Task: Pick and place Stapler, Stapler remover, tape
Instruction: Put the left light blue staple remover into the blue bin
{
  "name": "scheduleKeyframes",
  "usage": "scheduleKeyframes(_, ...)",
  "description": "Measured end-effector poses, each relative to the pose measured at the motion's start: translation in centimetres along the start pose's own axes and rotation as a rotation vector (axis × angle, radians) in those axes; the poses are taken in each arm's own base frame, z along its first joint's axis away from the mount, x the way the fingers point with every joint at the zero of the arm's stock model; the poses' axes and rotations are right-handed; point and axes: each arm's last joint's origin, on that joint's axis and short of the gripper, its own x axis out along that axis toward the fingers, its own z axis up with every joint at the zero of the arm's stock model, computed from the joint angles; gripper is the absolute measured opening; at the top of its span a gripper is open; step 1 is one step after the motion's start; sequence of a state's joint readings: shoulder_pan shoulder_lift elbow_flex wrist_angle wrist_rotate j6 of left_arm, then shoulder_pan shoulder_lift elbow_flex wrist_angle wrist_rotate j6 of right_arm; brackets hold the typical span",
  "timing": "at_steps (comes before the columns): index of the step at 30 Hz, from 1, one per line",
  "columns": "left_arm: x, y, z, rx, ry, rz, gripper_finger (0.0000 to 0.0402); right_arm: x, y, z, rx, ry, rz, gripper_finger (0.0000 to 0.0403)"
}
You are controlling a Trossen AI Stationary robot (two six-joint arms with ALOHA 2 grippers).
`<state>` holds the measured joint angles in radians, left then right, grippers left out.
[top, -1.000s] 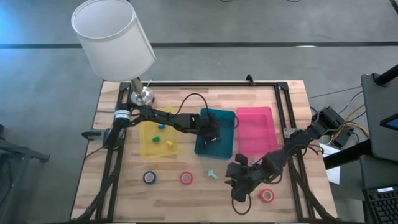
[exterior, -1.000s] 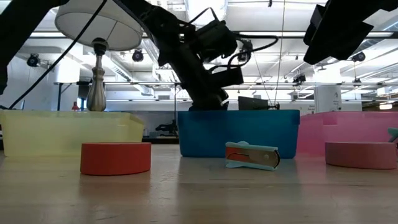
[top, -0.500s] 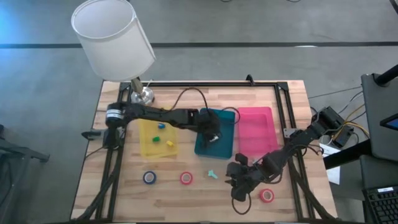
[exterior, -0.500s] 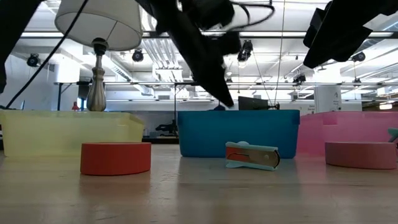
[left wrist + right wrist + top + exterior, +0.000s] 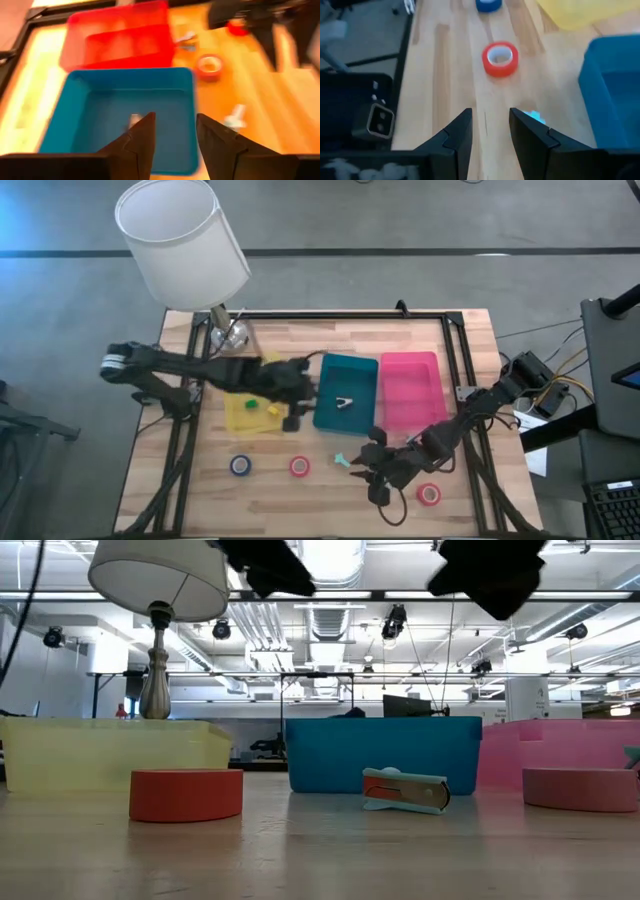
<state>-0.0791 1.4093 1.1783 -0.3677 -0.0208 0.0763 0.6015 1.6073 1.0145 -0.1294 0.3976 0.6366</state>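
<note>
My left gripper [image 5: 294, 408] hangs open and holds nothing, over the gap between the yellow tray [image 5: 252, 402] and the teal tray [image 5: 345, 392]. A small white V-shaped thing [image 5: 345, 402] lies on the teal tray's floor [image 5: 134, 119]. My right gripper [image 5: 366, 470] is open above the table. Just beyond its fingertips lies a small teal and orange piece [image 5: 342, 461] [image 5: 405, 790] [image 5: 535, 116]; stapler or stapler remover, I cannot tell. Flat on the wood lie tape rolls: blue [image 5: 240, 465], red [image 5: 300, 466] [image 5: 500, 58], and red [image 5: 429, 494].
A pink tray [image 5: 410, 385] stands right of the teal one. The yellow tray holds a few small coloured pieces [image 5: 258, 395]. A lamp with a white shade [image 5: 182, 242] stands at the far left corner. A black frame [image 5: 340, 314] runs around the table.
My left gripper has risen out of the teal tray and drawn back toward the table's left. The white thing now lies uncovered on the tray floor. My right gripper has edged left toward the small teal piece and turned a little at the wrist.
</note>
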Motion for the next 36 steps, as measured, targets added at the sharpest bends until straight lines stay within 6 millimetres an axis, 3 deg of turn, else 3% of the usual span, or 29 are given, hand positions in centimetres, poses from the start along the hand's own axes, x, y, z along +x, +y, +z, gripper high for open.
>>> scheduleKeyframes(3,-1.2,-1.5,-1.9,-0.006,-0.072,-0.033,0.0144,0.8,0.0,0.3,0.014,-0.050,-0.008,0.0123)
scheduleKeyframes(7,-2.6,-2.7,-4.1,-0.032,-0.171,-0.057,0.0145,2.8,-0.1,0.0,0.032,0.008,-0.006,0.0123)
scheduleKeyframes(15,-3.9,-2.9,-8.3,-0.098,-0.259,-0.032,0.0145,5.2,0.0,-0.2,0.090,0.187,-0.097,0.0123)
scheduleKeyframes(21,-4.3,-2.9,-8.9,-0.132,-0.411,-0.042,0.0143,6.8,-0.6,-0.9,0.146,0.301,-0.226,0.0123)
scheduleKeyframes(27,-4.6,-2.8,-9.1,-0.133,-0.447,-0.043,0.0142,9.1,-1.0,-1.2,0.148,0.396,-0.259,0.0123)
scheduleKeyframes(36,-4.4,-2.9,-9.1,-0.132,-0.448,-0.047,0.0141,9.4,-1.4,0.0,0.133,0.453,-0.338,0.0123)
